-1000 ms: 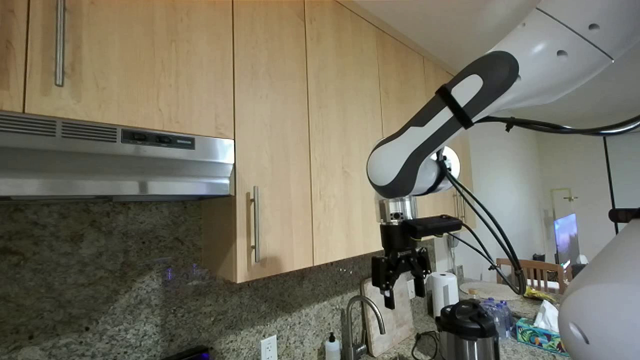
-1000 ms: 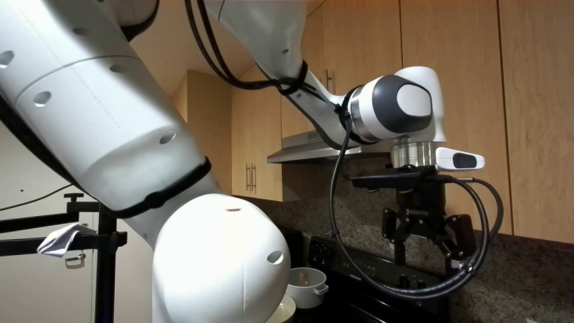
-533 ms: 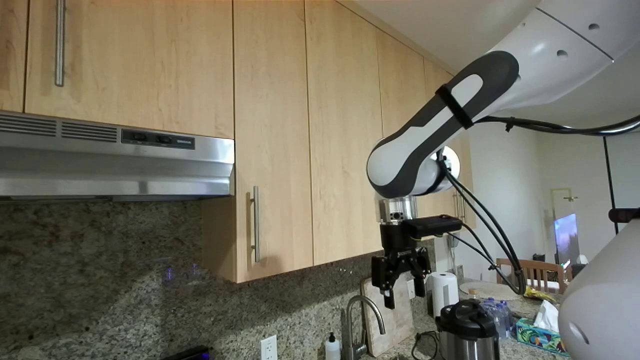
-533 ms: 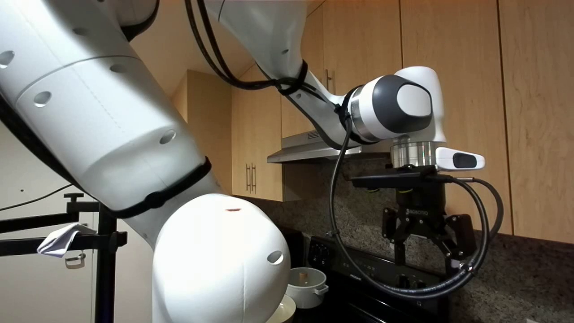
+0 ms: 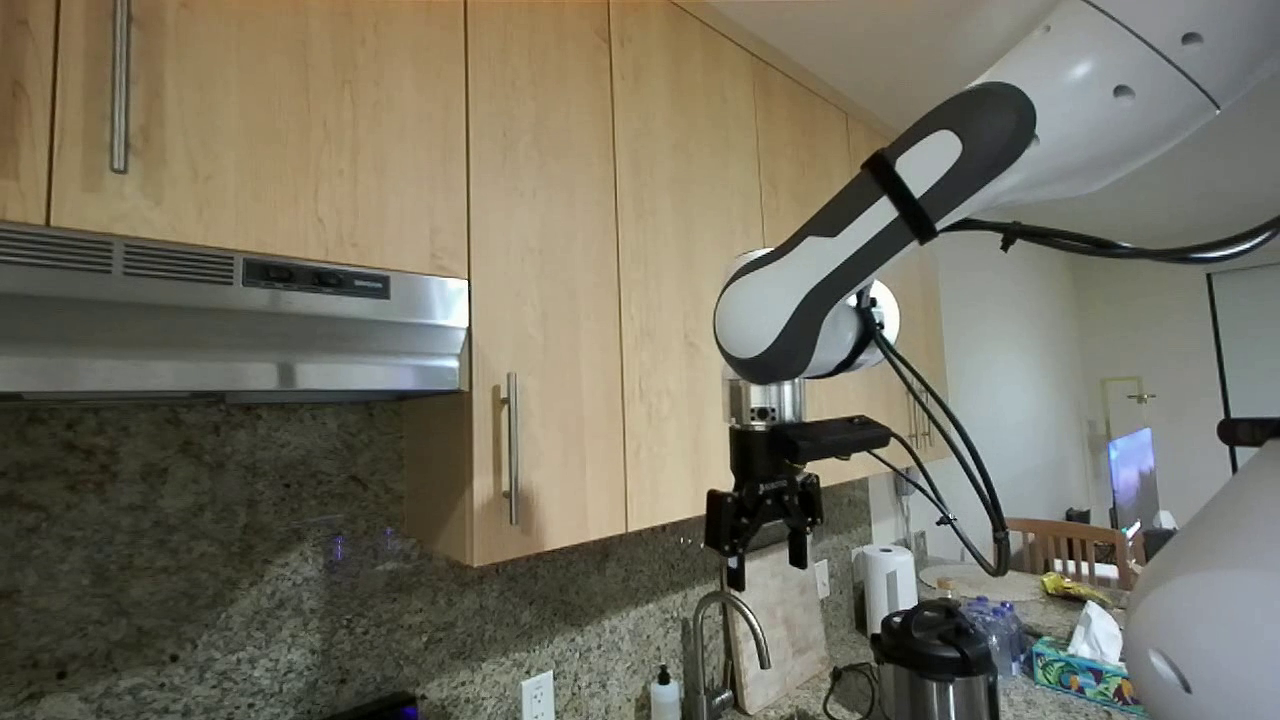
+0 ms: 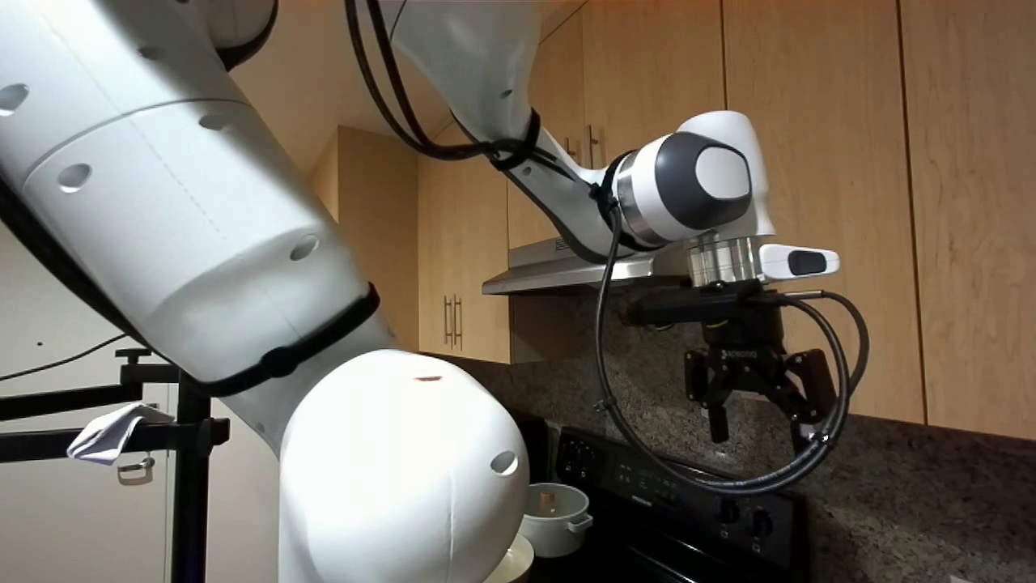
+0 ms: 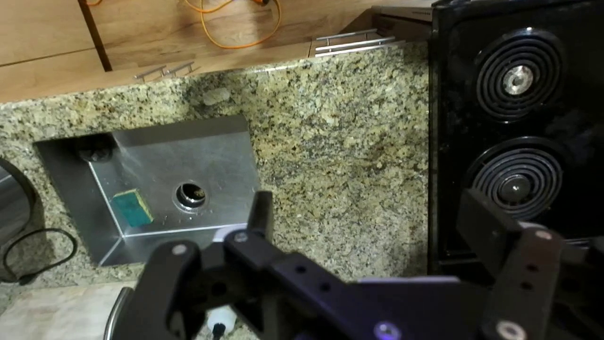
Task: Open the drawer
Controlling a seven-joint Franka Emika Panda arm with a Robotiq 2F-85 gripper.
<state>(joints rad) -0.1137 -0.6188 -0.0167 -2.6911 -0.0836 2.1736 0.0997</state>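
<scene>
Gripper hangs well apart from the vertical bar handle of the closed narrow wall cabinet, its fingers spread presumably for receiving this handle.

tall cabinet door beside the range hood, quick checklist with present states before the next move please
1. Cabinet door shut: ok.
2. Bar handle unobstructed: ok, nothing covers it in an exterior view.
3. End effector open and empty: ok, its fingers stand apart in the wrist view, nothing held.
4. End effector at the handle: not ok, it hangs apart from it.
5. Fingers aimed at the handle: not ok, they point down toward the counter.
6. Arm clear of the door's swing: cannot tell.
</scene>
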